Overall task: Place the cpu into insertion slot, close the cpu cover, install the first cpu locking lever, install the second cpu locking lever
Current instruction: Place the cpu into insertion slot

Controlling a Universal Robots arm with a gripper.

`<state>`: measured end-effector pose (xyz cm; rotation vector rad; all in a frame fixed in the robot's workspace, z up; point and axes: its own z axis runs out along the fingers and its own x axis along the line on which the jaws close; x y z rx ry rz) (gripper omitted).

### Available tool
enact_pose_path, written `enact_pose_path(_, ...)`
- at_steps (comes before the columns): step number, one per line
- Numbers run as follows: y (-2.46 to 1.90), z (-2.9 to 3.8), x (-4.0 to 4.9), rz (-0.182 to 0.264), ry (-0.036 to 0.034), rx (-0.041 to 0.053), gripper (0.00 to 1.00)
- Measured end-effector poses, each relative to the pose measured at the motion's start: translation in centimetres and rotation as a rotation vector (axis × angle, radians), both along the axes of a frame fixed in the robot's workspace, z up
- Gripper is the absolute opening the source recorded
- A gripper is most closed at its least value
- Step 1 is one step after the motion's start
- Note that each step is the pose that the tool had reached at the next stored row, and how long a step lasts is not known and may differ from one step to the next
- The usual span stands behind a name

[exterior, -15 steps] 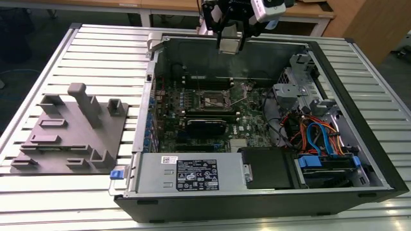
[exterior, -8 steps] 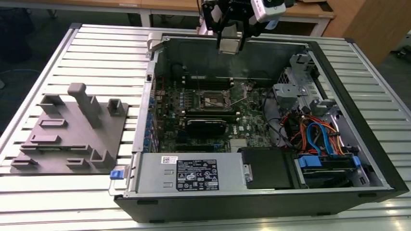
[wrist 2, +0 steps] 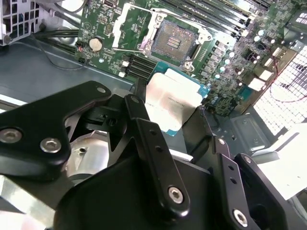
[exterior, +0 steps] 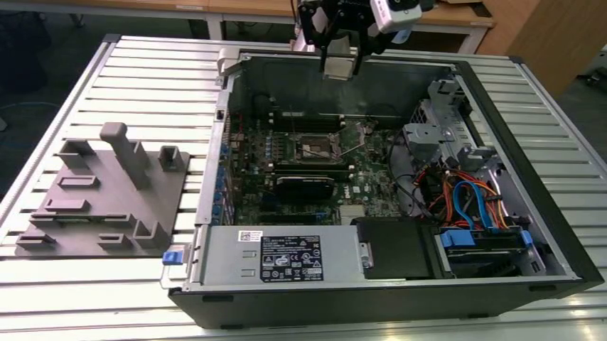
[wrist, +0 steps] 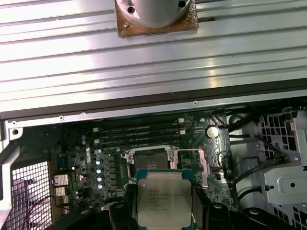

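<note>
You are hovering over the far side of the open case point(exterior: 379, 284). On its board point(exterior: 368, 190) the slot point(exterior: 316, 147) is sitting empty. Your gripper point(wrist 2: 172, 115) is clamping the cpu point(wrist 2: 173, 98) above it; seating, covering and locking are all waiting.

The jaws' black links cover part of the cpu point(wrist 2: 173, 100) in the second wrist view; the frame edge crops the jaws in the first wrist view. The arm point(exterior: 332, 21) is cut by the exterior view's top edge.
</note>
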<state>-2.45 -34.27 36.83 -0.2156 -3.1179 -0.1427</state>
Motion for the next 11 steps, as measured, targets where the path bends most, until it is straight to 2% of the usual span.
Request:
enact_pose_path(8,0.00,-0.04,0.00,-0.096,0.0001,0.0000,0.54)
enact_pose_path(11,0.00,-0.05,-0.05,-0.112,0.0001,0.0000,0.54)
